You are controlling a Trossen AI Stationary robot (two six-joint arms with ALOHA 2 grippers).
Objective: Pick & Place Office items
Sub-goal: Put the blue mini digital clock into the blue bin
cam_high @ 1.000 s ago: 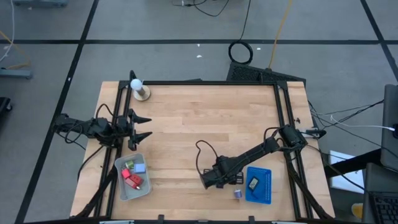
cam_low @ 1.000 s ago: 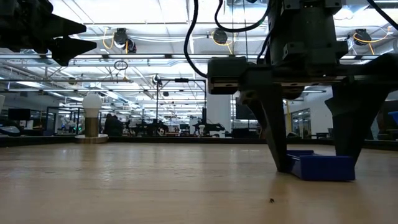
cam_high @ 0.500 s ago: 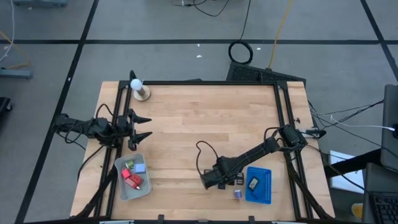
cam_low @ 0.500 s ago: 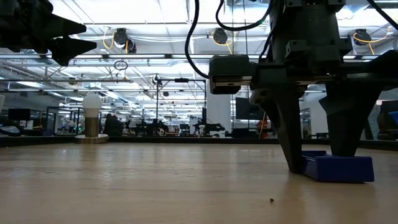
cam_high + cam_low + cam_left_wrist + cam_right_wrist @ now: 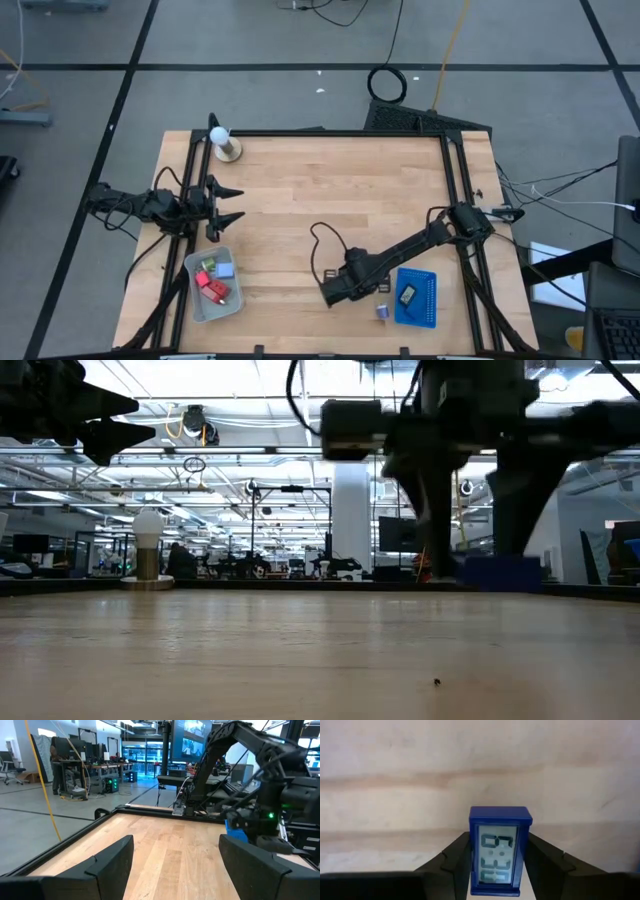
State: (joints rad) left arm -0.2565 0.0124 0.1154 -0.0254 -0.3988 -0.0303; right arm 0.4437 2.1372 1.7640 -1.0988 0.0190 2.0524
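Blue clock [image 5: 500,851] is held in right gripper [image 5: 495,865], lifted off table [image 5: 300,200] near front edge; thin side grip, so slip possible; left gripper [image 5: 228,204] is parked wide.

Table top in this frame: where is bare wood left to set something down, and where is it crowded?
Bare wood spans the middle of the table, from the white ball on its base across to the right rail. Crowded: the grey tray by the near-left edge, and the near-right, where the right gripper holds a blue clock beside the blue tray.
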